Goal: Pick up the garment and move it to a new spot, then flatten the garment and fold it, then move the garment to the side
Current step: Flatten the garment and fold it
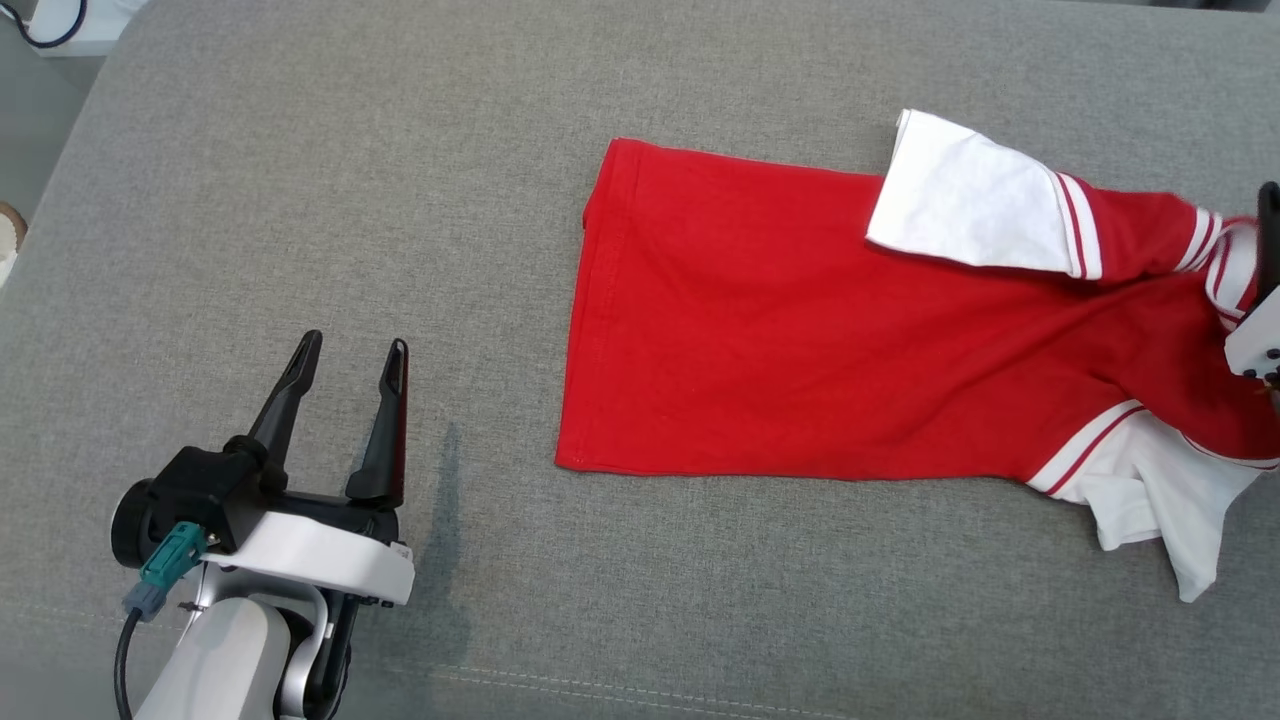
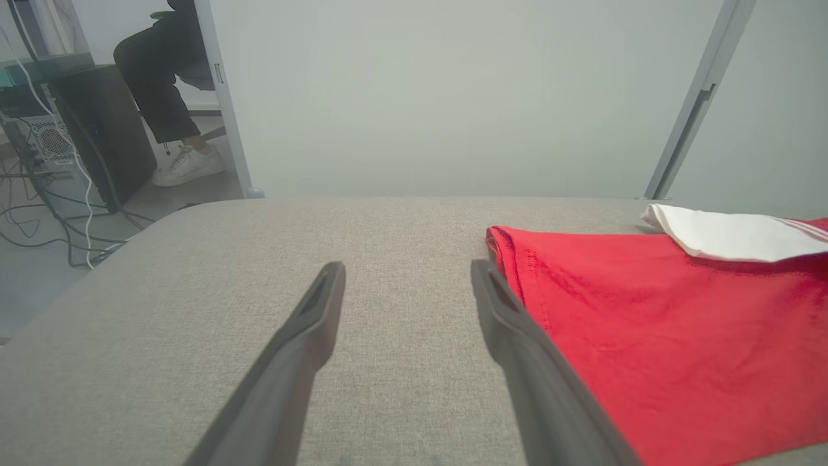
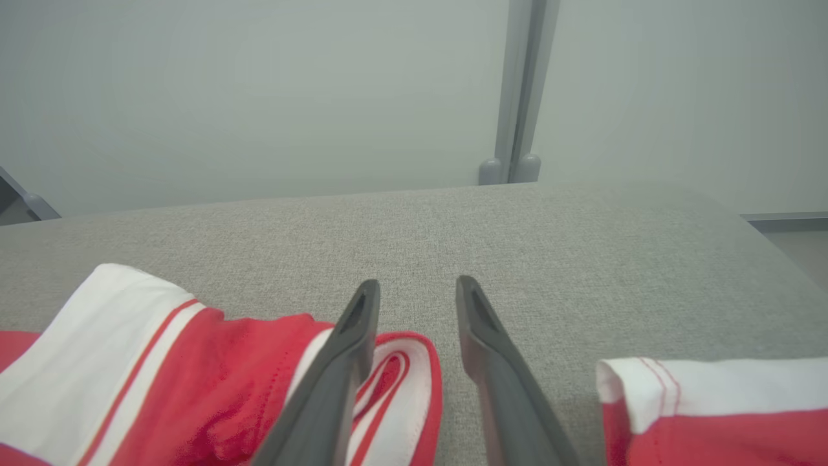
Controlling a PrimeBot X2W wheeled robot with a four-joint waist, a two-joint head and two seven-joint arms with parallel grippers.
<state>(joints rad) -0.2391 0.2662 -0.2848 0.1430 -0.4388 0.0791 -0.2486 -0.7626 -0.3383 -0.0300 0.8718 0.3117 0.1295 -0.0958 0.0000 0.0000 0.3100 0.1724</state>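
Garment [image 1: 800, 330], red with white sleeves: lies on the grey fabric worktop [image 1: 300, 150], to the right of the left gripper [image 1: 355, 345], jaws wide open and empty. Right gripper [image 3: 418, 285]: jaws parted over the collar [image 3: 404, 362]. Pale wall [image 2: 453, 97] behind.

The shirt [image 1: 800, 330] is red with white, red-striped sleeves. It lies mostly flat on the grey surface [image 1: 300, 150], hem [image 1: 590, 300] toward the robot's left, far sleeve [image 1: 965, 205] folded over the body, near sleeve [image 1: 1140, 500] crumpled.
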